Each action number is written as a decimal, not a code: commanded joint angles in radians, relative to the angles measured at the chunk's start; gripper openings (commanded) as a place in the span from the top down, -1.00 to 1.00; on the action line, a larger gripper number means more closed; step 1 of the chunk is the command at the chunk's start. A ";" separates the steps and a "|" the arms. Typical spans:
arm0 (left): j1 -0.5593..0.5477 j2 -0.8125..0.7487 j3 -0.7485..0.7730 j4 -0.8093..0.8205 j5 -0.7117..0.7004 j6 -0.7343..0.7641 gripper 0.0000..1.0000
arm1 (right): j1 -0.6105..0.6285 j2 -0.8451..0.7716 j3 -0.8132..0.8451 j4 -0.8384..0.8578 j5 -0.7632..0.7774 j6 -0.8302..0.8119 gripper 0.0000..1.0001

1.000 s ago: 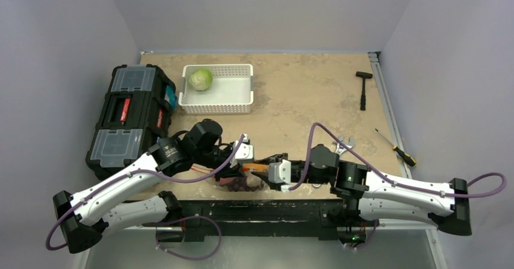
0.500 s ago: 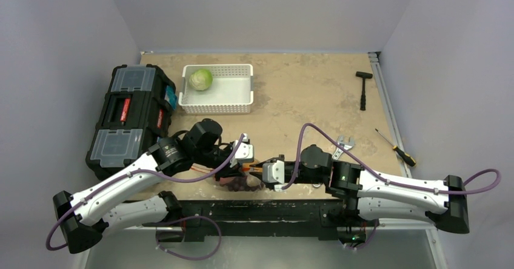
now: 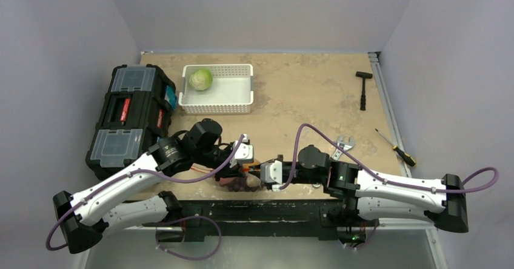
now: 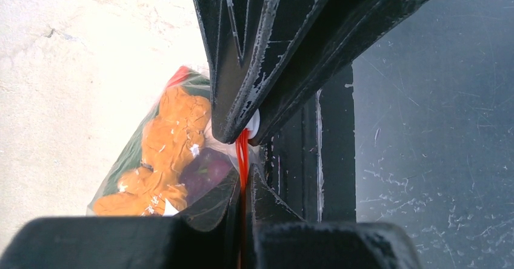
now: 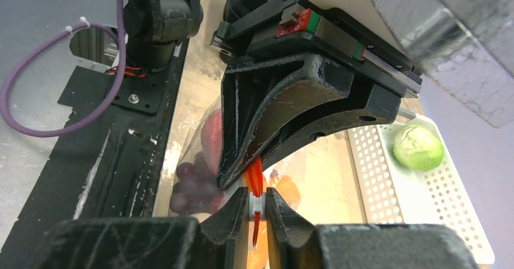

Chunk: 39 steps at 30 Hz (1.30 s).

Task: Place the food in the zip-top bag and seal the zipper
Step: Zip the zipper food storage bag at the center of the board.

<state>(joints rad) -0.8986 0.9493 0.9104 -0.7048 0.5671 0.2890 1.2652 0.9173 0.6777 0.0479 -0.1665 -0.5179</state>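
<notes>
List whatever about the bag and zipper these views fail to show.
- Zipper: left wrist view, left claw and right claw cover most; sealed length unclear.
- Bag: top view, both claws overlap it; outline hidden.
- Food: right wrist view, left claw blocks most; pieces uncountable.

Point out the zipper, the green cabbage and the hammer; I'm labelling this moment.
zipper [image 5: 256, 179]: right wrist view, middle of the orange-red strip.
green cabbage [image 3: 200, 79]: top external view, its rounded centre.
hammer [image 3: 362, 94]: top external view, midway along the handle.
</notes>
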 commanded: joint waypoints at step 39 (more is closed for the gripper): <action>0.004 -0.060 -0.019 0.079 0.054 0.049 1.00 | 0.006 0.122 0.007 0.267 -0.259 0.012 1.00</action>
<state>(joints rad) -0.8970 0.9047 0.8848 -0.7933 0.5949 0.3176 1.2556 1.0325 0.6617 0.2024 -0.3283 -0.5301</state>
